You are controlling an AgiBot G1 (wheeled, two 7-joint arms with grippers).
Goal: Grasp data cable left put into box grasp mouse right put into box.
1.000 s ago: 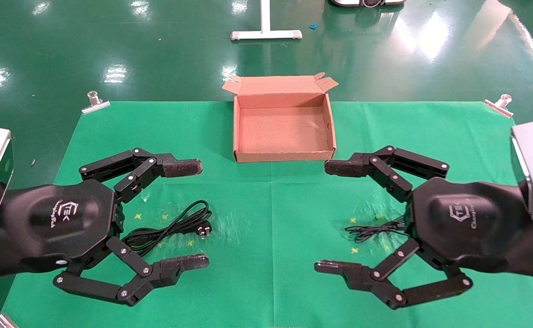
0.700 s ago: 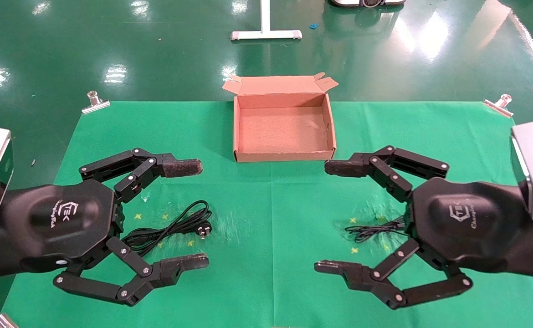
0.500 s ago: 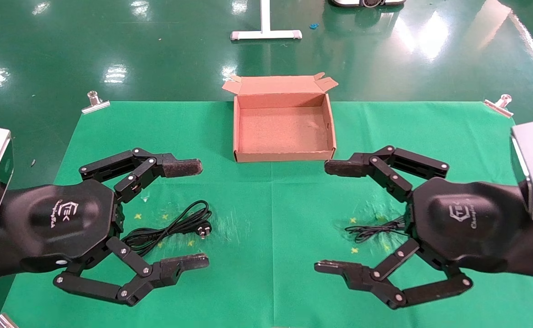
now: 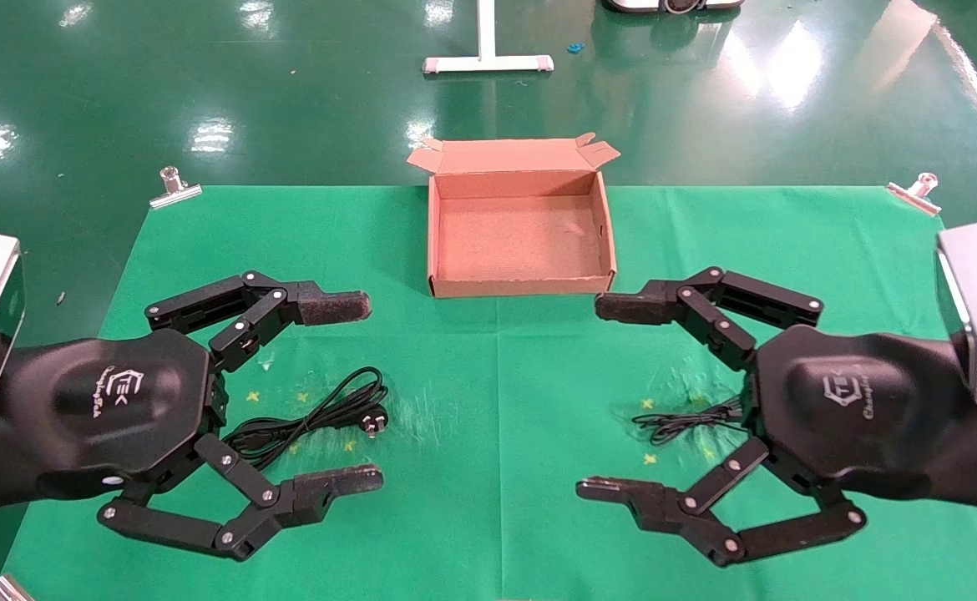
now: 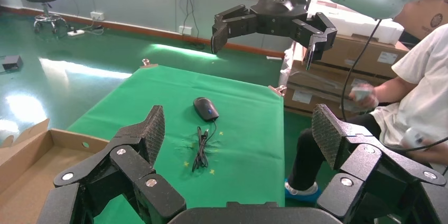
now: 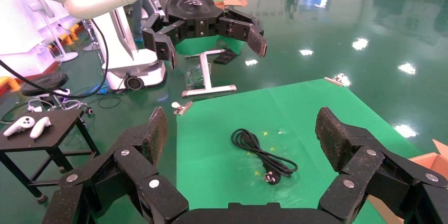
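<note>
The data cable (image 4: 321, 413) lies in long black loops on the green cloth, its pronged plug towards the middle; it also shows in the right wrist view (image 6: 264, 155). My left gripper (image 4: 351, 392) hovers above it, open and empty. The mouse (image 5: 206, 109) shows in the left wrist view with its thin cord (image 5: 201, 147). In the head view the mouse body is hidden under my right gripper (image 4: 605, 396), which is open and empty; only the thin cord (image 4: 685, 421) shows. The brown box (image 4: 519, 288) stands open and empty at the table's far middle, lid flap back.
Metal clips (image 4: 173, 188) (image 4: 916, 192) hold the green cloth (image 4: 497, 376) at its far corners. A white stand base (image 4: 487, 63) is on the floor beyond the box. A seated person (image 5: 412, 102) and stacked cartons are off the table's right side.
</note>
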